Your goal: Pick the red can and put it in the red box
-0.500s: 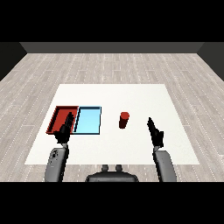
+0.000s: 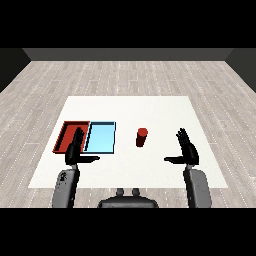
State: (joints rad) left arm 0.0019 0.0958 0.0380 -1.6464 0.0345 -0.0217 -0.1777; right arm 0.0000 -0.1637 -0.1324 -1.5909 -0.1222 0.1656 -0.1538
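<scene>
A small red can (image 2: 142, 137) stands upright on the white table, right of the two trays. The red tray (image 2: 65, 135) lies at the left, and the light blue tray (image 2: 101, 137) lies beside it on its right. My right hand (image 2: 187, 150) is open, fingers straight and thumb out, a good way to the right of the can and slightly nearer to me. Over the red tray's near right corner is my left hand (image 2: 75, 150), open too, covering part of the tray. Neither hand touches the can.
The white table (image 2: 130, 111) extends well beyond the trays and can. A grey wooden floor surrounds it on all sides.
The right hand has shifted slightly outward and its thumb now points toward the can. The left hand and the can have stayed in place.
</scene>
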